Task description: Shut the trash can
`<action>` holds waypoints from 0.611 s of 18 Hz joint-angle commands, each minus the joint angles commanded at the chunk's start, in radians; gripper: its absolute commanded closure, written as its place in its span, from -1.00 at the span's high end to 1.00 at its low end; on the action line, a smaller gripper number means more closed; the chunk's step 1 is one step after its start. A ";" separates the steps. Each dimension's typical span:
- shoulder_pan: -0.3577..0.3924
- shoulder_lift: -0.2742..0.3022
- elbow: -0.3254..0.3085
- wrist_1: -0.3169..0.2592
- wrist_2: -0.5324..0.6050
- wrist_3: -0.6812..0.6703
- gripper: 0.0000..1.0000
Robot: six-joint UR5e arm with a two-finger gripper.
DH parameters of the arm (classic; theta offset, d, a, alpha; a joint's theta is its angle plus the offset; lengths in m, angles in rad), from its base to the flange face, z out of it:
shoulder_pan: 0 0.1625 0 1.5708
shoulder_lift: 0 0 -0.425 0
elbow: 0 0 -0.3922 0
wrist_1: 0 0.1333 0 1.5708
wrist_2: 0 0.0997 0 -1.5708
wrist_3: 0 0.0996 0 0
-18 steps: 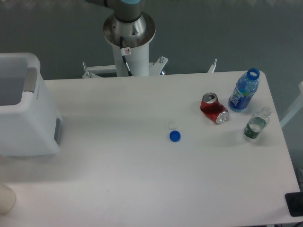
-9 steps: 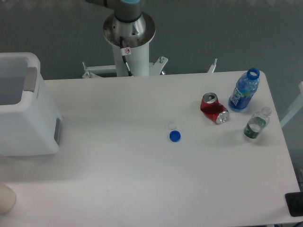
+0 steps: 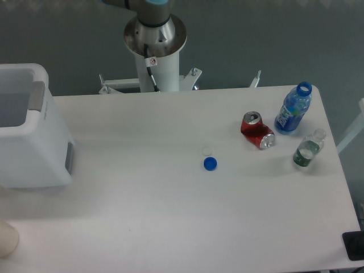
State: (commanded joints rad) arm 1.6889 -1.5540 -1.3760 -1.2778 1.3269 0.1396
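Tool: out of view; only the arm's base column (image 3: 154, 42) shows at the top, so whether it is open or closed cannot be told.
Change: nothing on the bench (image 3: 170, 216) has shifted over the last second; the scene matches the earlier views.
Trash can (image 3: 31, 131): at the bench's left edge, top open, grey tab at its rim.
Meaning: closing seems not yet begun.
Others: crushed red soda can (image 3: 257, 130), blue bottle (image 3: 293, 109), clear bottle (image 3: 307, 149), blue cap (image 3: 210, 164), all well apart from the bin.
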 joint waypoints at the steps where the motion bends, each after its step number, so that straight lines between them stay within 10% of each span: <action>1: 0.002 0.002 0.000 -0.002 0.000 0.002 -1.00; 11: 0.048 0.015 -0.002 -0.040 0.000 0.046 -1.00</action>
State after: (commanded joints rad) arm 1.7365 -1.5386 -1.3775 -1.3177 1.3269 0.1856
